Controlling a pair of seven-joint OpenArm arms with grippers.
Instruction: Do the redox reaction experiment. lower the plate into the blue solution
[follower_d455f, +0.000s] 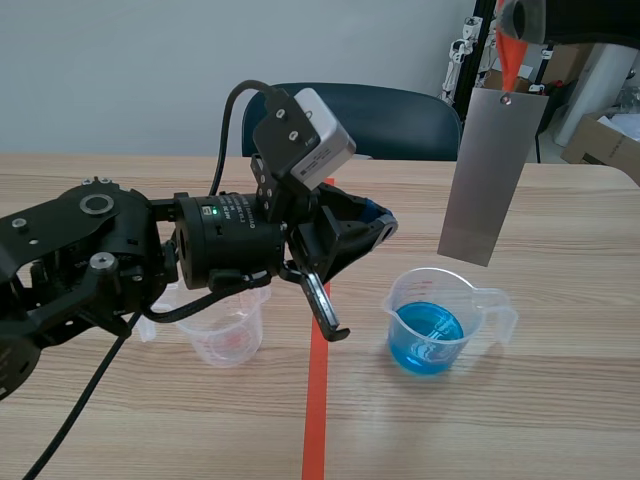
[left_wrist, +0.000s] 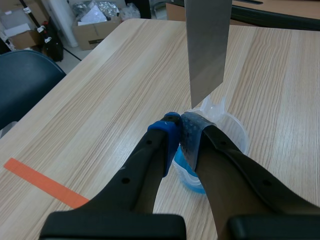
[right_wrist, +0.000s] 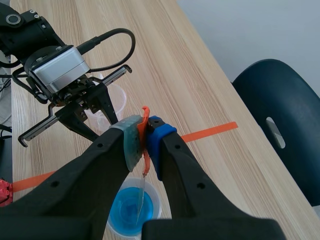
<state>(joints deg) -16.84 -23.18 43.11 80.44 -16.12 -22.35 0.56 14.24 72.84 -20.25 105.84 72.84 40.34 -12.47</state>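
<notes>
Left fingers (left_wrist: 181, 129) closed, empty, centre frame, near clear plastic beaker of blue solution (follower_d455f: 475, 320). Right fingers (right_wrist: 141, 139) pinch orange tab (follower_d455f: 511, 55); grey metal plate (follower_d455f: 488, 175) hangs upper right, above beaker. Centre plate, descend slowly, avoid rim.

Black left gripper (left_wrist: 180, 131), above the table at mid-scene, is closed on nothing; black right gripper (right_wrist: 145, 135), raised far right, pinches an orange tab (right_wrist: 145, 114)

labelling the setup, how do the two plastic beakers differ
The right beaker holds blue solution; the left beaker looks empty. The right beaker stands in full view below the hanging metal plate; the left beaker is partly hidden behind the left arm. Both are clear and upright.
</notes>
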